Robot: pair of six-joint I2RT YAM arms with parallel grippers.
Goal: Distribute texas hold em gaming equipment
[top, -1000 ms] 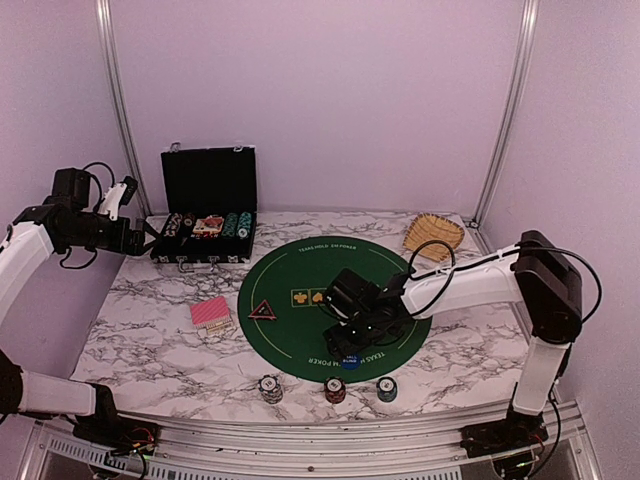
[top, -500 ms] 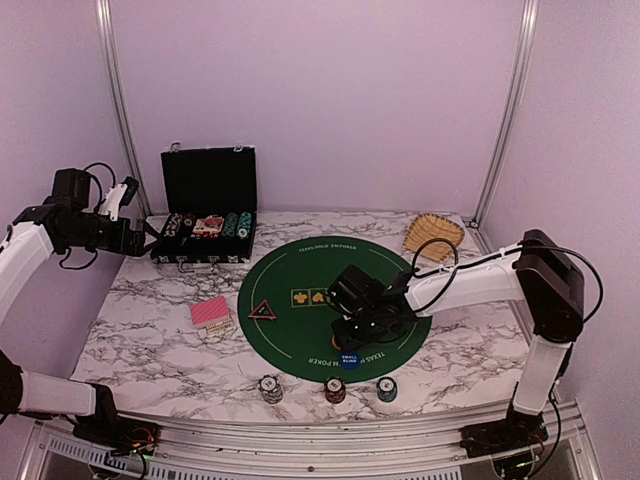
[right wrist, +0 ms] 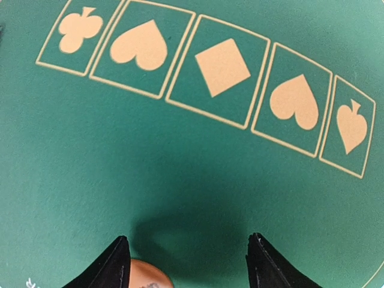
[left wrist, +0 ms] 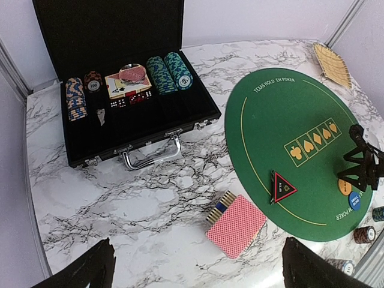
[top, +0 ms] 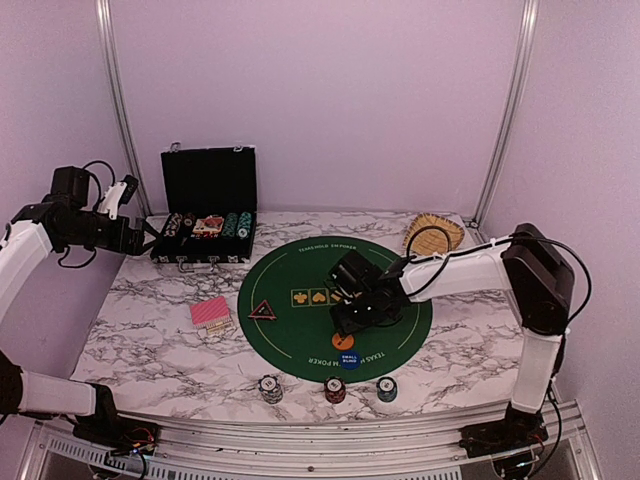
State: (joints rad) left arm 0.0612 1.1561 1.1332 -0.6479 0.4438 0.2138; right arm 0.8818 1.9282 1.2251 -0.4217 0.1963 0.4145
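My right gripper point(top: 362, 312) hangs open and empty over the green round mat point(top: 300, 275); in its wrist view point(right wrist: 189, 264) the orange button point(right wrist: 147, 277) lies by its left fingertip. The orange button point(top: 343, 341) and blue button point(top: 349, 360) lie on the mat's near edge. A red-black triangle marker point(top: 263, 311) sits on the mat's left edge, red-backed cards point(top: 211, 312) beside it. Black-white point(top: 269, 387), red point(top: 335, 390) and teal point(top: 387, 388) chip stacks stand along the front. My left gripper point(top: 138, 238) is open, held high at the left, above the cards point(left wrist: 237, 225).
The open black chip case point(top: 205, 240) stands at the back left with chip rows and dice inside. A woven wicker basket point(top: 433, 233) lies at the back right. Metal frame posts rise at both back corners.
My right gripper has drawn back from the blue button toward the mat's middle, uncovering the orange button. The left arm has not moved.
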